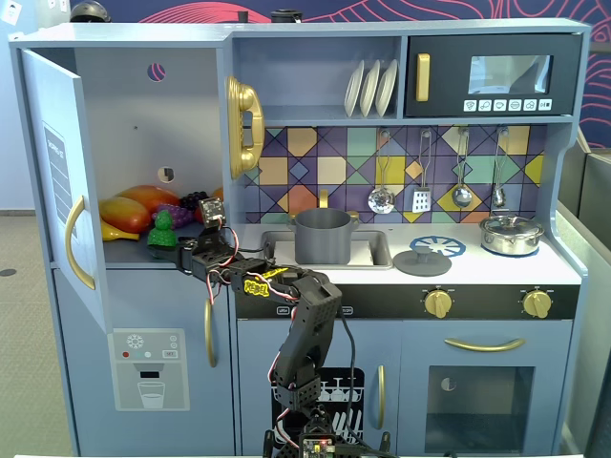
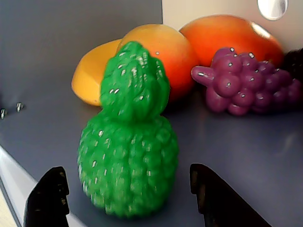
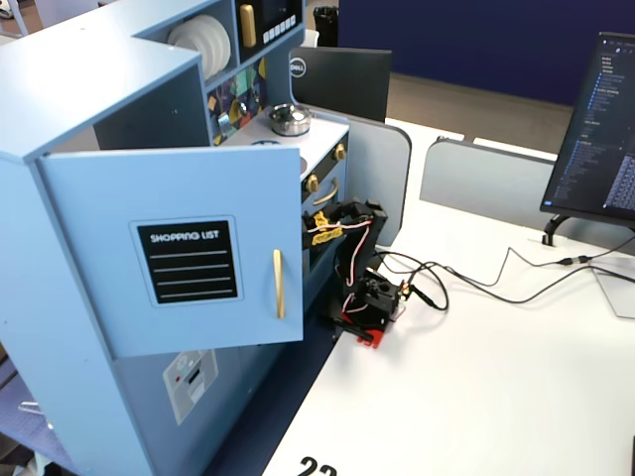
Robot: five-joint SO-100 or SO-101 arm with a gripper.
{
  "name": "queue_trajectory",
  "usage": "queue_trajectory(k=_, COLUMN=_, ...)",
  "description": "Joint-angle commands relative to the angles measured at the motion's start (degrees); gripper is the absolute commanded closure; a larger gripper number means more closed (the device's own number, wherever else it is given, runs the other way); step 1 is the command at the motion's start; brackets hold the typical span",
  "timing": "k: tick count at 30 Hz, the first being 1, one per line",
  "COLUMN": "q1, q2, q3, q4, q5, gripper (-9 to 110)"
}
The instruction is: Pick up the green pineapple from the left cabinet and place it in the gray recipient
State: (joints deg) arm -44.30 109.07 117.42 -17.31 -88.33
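- The hand (image 2: 128, 198) is spread, straddling the upright green pineapple (image 2: 129, 156) without touching.
- Closing off-centre could topple it against the mango (image 2: 156, 61) behind.

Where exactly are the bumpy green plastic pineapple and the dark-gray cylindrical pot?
Bumpy green plastic pineapple (image 2: 129, 165): wrist view, on its round lower body.
Dark-gray cylindrical pot (image 1: 323, 240): a fixed view, on its outer side wall.

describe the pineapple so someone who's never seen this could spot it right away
Look in the open cabinet at the toy kitchen's upper left. On its shelf, ahead of the mangoes and purple grapes, stands the pineapple, upright between the open jaws. It is the only green, bumpy fruit there.
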Motion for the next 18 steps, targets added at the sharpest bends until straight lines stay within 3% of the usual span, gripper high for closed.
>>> queue_trajectory(k=1, q1=0.53, q2=-2.37, q3=-6.68, q4=-2.11, q5=1.67, gripper=75)
queue_trajectory(k=8, q1=0.53, q2=-11.69, q3=-15.29, q4=-3.52, q5=2.55, gripper=77)
queue_trajectory(k=10, q1=0.35, q2=-14.24, q3=-17.84, q4=-3.60, q5=1.14, gripper=85)
queue_trajectory(k=12, q1=-0.62, q2=-14.68, q3=-18.63, q4=-4.48, q5=-1.85, gripper=102)
queue_trajectory(k=18, q1=-5.45, q2=0.09, q3=-4.13, q4=-6.50, q5=-4.48, gripper=102)
